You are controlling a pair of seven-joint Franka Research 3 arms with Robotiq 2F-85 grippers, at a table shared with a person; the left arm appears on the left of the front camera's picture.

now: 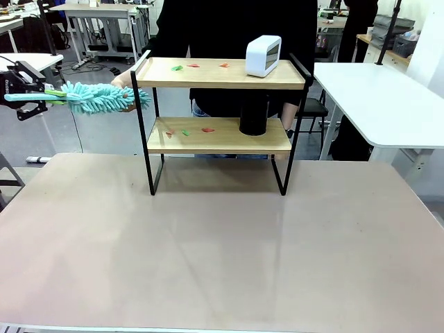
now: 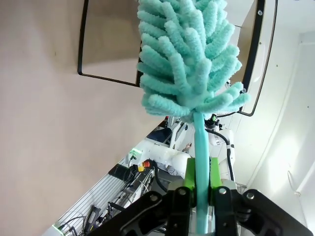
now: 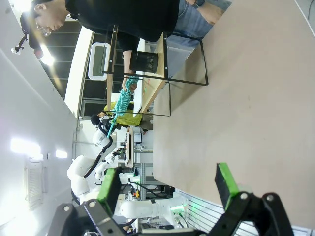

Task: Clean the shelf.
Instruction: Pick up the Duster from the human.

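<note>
Counter [image 1: 208, 250]: beige top nearest me, bare on my side of the shelf.
Right gripper [image 3: 166, 184]: jaws released and wide, nothing between the green pads. It hangs above the counter's near part, well apart from the shelf. I would leave it parked.
Left gripper [image 1: 31, 97]: jaws clenched on the duster's thin handle, a pad on either side of the stem.
Duster [image 1: 104, 97]: teal fluffy head, roughly level, out to the left of the shelf. Its tip is just beside the left frame post, at a height between the two boards.
Shelf [image 1: 218, 104]: upright toward the counter's far side, near the middle, with two wooden boards in a black frame.
Step in hand: in my judgement, taking the duster over from the person's hand.
Method: I would enter over the open left end and lay the head flat on one board. Slow strokes should push the scraps one way, stopping short of the standing objects. The handle is thin, so hard pressure could twist it in the jaws.
Hazard: the left post lies in the duster's path, so I would clear it before swinging in.
Count, lower board [image 1: 229, 142]: one black cup [image 1: 253, 118]; three lower scraps [image 1: 185, 132], two red and one green.
Count, upper board [image 1: 208, 78]: one white boxy device [image 1: 263, 55]; three upper scraps [image 1: 193, 65], two red and one green.
Count, tools: one duster.
Person [image 1: 229, 28]: one, in dark clothing, just behind the shelf.
</note>
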